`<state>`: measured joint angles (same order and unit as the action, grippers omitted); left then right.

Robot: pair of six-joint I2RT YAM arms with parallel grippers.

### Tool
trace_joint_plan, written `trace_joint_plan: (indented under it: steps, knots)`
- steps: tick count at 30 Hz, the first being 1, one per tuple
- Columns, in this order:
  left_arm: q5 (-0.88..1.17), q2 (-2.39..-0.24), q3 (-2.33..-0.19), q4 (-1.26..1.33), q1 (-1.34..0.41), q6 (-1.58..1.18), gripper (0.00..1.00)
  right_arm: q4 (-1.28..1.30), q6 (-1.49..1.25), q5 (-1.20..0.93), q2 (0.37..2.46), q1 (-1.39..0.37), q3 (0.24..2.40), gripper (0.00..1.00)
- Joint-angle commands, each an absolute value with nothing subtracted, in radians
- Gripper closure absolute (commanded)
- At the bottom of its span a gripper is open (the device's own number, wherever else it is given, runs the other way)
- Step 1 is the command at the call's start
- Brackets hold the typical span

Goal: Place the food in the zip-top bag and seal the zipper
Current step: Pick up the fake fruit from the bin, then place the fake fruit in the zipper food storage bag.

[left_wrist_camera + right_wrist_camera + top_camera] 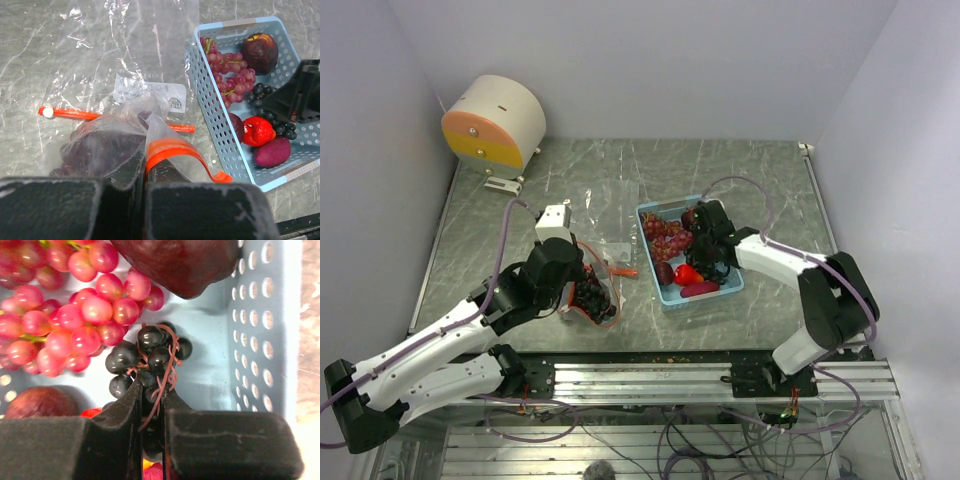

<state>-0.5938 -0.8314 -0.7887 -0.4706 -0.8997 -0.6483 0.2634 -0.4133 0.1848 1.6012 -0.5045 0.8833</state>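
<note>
**A:** Where does the zip-top bag (592,228) lie?

**B:** Flat on the table (740,170), left of centre in the top view, just beside the light blue tray (212,115). Its long axis runs up and down that frame, with the mouth toward the lower edge and the closed end toward the top.

**A:** And the zipper (75,114)?

**B:** In the left wrist view it runs left to right across the bag, dipping a little to the right. A white slider (47,112) sits at its left end. One lip is lifted into a curved orange loop at the lower middle.

**A:** What holds it up?

**B:** The left gripper (145,175), its fingers pressed together on that lifted strip. A dark berry cluster (95,147) sits inside the bag, just left of the fingers.

**A:** The right gripper (151,410)?

**B:** Down in the tray, pinching the stem of a black berry cluster (150,357), with the jaws almost touching. The cluster spreads from the fingers toward the top of the right wrist frame.

**A:** What else is in the tray?

**B:** A red grape cluster (60,325) is at the upper left, touching the black berries, and a dark red round fruit (185,260) is at the top. The left wrist view also shows a bright red fruit (260,131) and a purple fruit (272,152) at the tray's lower end.
</note>
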Motion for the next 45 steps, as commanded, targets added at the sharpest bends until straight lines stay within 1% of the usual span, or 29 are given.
trace_joint_plan:
  steps: [1,4,9,14,19,22,25,28,33,36,39,42,43,45]
  knots:
    - [-0.610,-0.822,-0.799,-0.468,-0.902,-0.663,0.93,0.284,-0.377,0.170,1.436,-0.497,0.884,0.98]
    - [-0.597,-0.839,-0.798,-0.452,-0.902,-0.662,0.93,0.266,-0.350,0.082,1.305,-0.498,0.880,1.00]
    - [-0.584,-0.876,-0.808,-0.412,-0.901,-0.645,0.93,0.187,-0.346,-0.184,1.125,-0.511,0.858,1.00]
    - [-0.576,-0.929,-0.842,-0.372,-0.901,-0.631,0.93,0.089,-0.358,-0.338,1.031,-0.552,0.850,1.00]
    - [-0.542,-0.983,-0.884,-0.340,-0.902,-0.630,0.93,-0.138,-0.433,-0.448,0.950,-0.622,0.804,1.00]
    - [-0.527,-1.011,-0.903,-0.330,-0.901,-0.632,0.93,-0.298,-0.485,-0.461,0.925,-0.703,0.757,1.00]
    - [-0.513,-1.033,-0.924,-0.328,-0.901,-0.636,0.93,-0.525,-0.567,-0.451,0.931,-0.770,0.682,1.00]
    - [-0.509,-1.031,-0.937,-0.336,-0.901,-0.643,0.93,-0.700,-0.608,-0.378,0.970,-0.832,0.602,1.00]
    - [-0.514,-0.991,-0.937,-0.339,-0.902,-0.648,0.93,-0.844,-0.596,-0.151,1.070,-0.940,0.492,1.00]
    - [-0.514,-0.969,-0.927,-0.338,-0.901,-0.650,0.93,-0.917,-0.581,-0.035,1.164,-0.994,0.466,1.00]
    - [-0.516,-0.954,-0.915,-0.339,-0.902,-0.653,0.93,-0.926,-0.563,0.034,1.270,-1.034,0.501,1.00]
    - [-0.517,-0.940,-0.907,-0.348,-0.902,-0.656,0.93,-0.823,-0.529,0.112,1.372,-1.068,0.590,1.00]
    - [-0.517,-0.936,-0.903,-0.351,-0.902,-0.656,0.93,-0.769,-0.520,0.145,1.396,-1.078,0.628,0.98]
    - [-0.519,-0.925,-0.894,-0.355,-0.902,-0.659,0.93,-0.662,-0.510,0.195,1.430,-1.089,0.695,0.84]
